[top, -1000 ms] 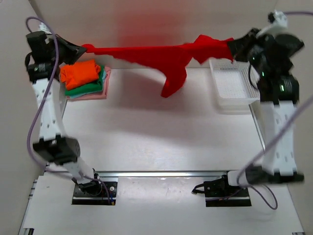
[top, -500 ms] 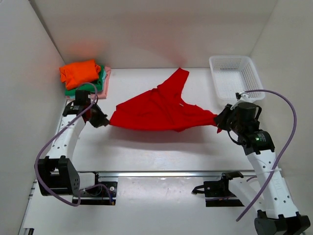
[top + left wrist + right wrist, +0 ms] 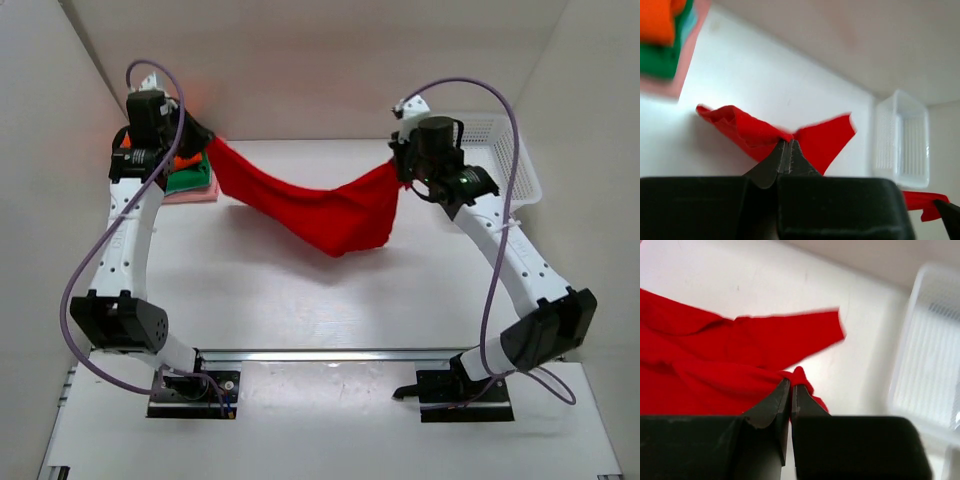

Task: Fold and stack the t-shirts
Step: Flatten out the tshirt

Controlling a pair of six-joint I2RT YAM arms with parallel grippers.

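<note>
1. We are holding the red t-shirt above the table, where it is sagging like a hammock between both arms. We are judging this the spreading step, with no fold yet made.
2. Our left gripper is pinching one edge beside the folded stack of orange, green and pink. Our right gripper is pinching the opposite edge near the basket.
3. Next, we are likely needing to lower it flat and taut, short of the stack.
4. The cloth is hanging soft, matte and creased; the basket is showing rigid white mesh.
</note>
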